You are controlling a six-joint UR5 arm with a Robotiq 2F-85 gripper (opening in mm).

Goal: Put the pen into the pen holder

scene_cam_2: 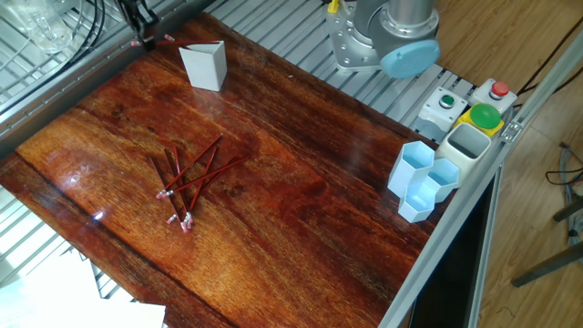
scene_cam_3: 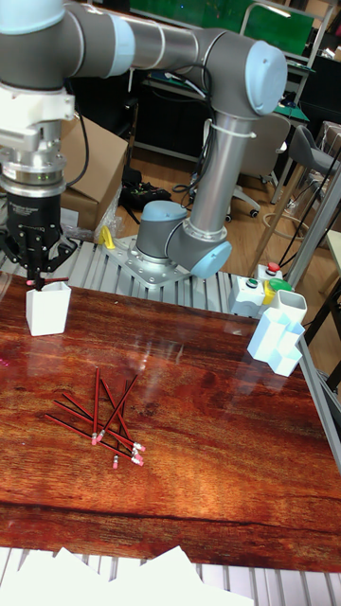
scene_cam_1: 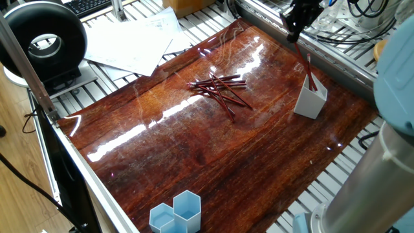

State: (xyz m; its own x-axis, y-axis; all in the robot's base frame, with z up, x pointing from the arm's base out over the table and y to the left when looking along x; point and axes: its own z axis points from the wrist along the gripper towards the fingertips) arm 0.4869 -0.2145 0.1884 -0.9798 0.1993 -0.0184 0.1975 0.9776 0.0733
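At the upper right of one fixed view, my gripper (scene_cam_1: 295, 33) hangs above the white pen holder (scene_cam_1: 310, 98). A red pen (scene_cam_1: 308, 72) leans inside the holder. The jaws are closed on a red pen.

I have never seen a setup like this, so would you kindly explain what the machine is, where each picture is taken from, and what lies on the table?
It is one grey robot arm with a two-finger gripper. Two cameras look down on the wooden table from opposite sides; the tall picture faces the arm. A white pen holder stands below the gripper, with a red pen leaning in it. More red pens lie in a loose pile. Light blue hexagonal cups stand at the edge. The gripper grips a red pen.
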